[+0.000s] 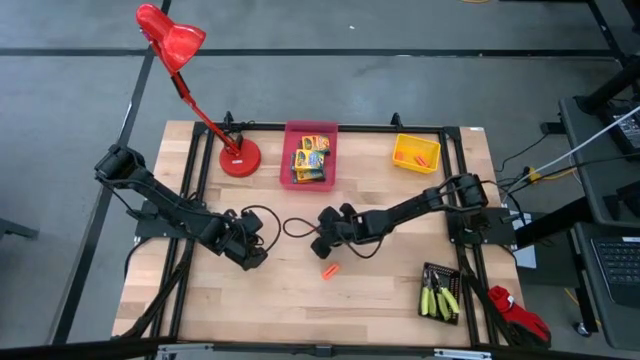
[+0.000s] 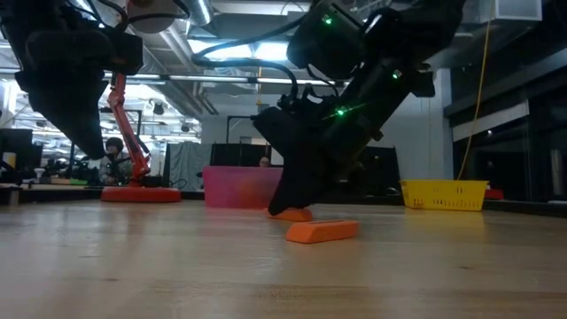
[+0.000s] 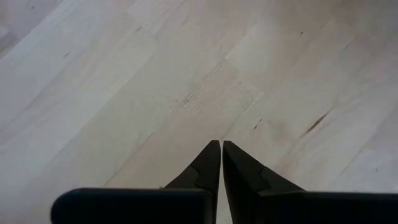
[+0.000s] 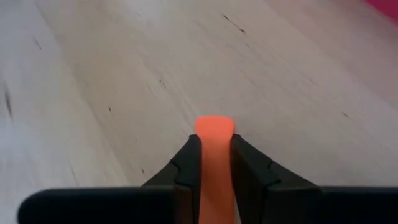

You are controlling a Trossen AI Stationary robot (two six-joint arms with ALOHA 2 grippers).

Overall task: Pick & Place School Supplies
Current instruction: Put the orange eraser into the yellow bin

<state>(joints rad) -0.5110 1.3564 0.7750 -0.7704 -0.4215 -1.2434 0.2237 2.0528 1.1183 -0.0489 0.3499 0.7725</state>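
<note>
My right gripper (image 1: 322, 248) (image 4: 214, 138) is low over the middle of the table and shut on a thumb-sized orange stubby piece (image 4: 214, 127). A second orange piece (image 1: 330, 271) (image 2: 322, 231) lies flat on the wood just toward the near edge from it. My left gripper (image 1: 255, 258) (image 3: 221, 143) hangs shut over bare wood to the left, touching nothing. Crayon boxes (image 1: 311, 160) lie in the pink bin. Pliers with lime-green handles (image 1: 438, 298) lie in the black bin. My right gripper pinches the orange piece between its two fingers (image 4: 186, 162). The fingers run along the piece, and its rounded end (image 4: 214, 123) pokes out past the fingertips. The fingers slant down from the right. In the low view the piece (image 2: 292, 213) sits at or just above the tabletop.
The pink bin (image 1: 292, 150) and the red desk lamp's base (image 1: 240, 157) stand along the far edge, with the yellow bin (image 1: 400, 158) holding orange pieces at far right. The black bin (image 1: 428, 270) sits at the near right corner. Bare wood lies toward the near edge.
</note>
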